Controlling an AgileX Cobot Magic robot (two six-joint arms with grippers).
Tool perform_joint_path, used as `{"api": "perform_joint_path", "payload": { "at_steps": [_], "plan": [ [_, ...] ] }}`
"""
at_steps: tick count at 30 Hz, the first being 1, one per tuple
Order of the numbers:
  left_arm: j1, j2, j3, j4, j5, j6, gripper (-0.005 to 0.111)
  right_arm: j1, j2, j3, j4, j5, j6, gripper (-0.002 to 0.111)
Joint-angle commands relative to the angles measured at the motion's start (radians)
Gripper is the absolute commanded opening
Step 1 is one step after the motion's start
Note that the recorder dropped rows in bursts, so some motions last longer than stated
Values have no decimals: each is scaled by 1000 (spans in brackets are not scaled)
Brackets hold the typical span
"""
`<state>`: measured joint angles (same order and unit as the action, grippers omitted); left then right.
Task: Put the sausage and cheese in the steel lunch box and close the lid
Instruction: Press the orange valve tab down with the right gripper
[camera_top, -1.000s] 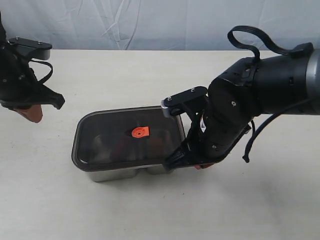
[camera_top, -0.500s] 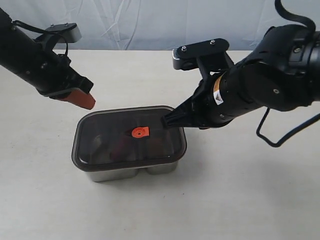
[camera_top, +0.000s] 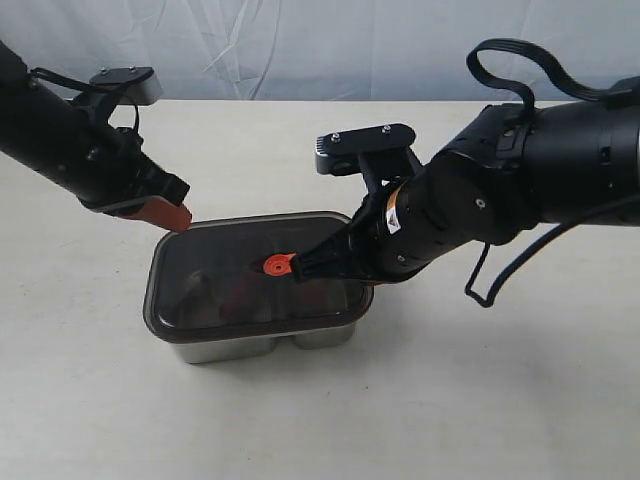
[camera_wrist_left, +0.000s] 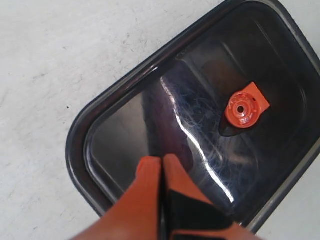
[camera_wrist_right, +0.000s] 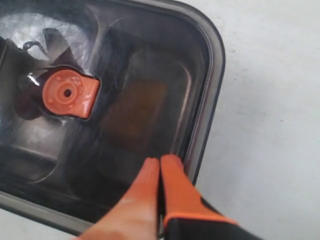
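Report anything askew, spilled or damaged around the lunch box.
Nothing stands out. The lid sits level and square on the steel lunch box, and nothing is spilled on the table around it. No damage shows.

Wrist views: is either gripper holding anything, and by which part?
Nothing is held. The left gripper and the right gripper each have their jaws shut on nothing, tips above the lid of the steel lunch box.
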<state>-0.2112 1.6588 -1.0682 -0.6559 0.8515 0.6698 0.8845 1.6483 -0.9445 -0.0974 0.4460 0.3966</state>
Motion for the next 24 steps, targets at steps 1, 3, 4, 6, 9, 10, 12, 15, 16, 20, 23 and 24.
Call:
{"api": "perform_joint_path", "payload": {
  "at_steps": [1,3,4,6,9,10,12,15,16,20,23,24],
  "plan": [
    [-2,-7,4,-14,-6,3,0,1,-1,0,13,-31,-11,-1],
    [-2,-7,4,-14,-6,3,0,1,-1,0,35,-35,-35,-1],
    [-2,-7,4,-14,-6,3,0,1,-1,0,57,-37,-59,-1],
    [-2,-7,4,-12,14,3,0,1,1,0,79,-36,-80,-1],
    [-4,-2,4,-4,38,-5,0,1,2,0,86,-36,-87,-1],
    [-13,9,4,12,38,-18,0,1,2,0,86,-36,-87,-1],
    [-30,44,4,39,40,-46,0,1,2,0,86,-40,-87,-1],
    [-33,74,4,46,42,-61,0,1,5,0,86,-38,-87,-1],
    [-33,77,4,53,42,-69,0,1,11,0,86,-37,-87,-1],
    [-33,125,4,134,44,-172,0,1,100,0,110,-28,-102,-1],
    [-33,188,4,156,58,-199,0,1,143,0,133,-25,-116,-1],
    [-33,204,4,156,69,-199,0,1,152,0,135,-23,-116,-1]
  ]
}}
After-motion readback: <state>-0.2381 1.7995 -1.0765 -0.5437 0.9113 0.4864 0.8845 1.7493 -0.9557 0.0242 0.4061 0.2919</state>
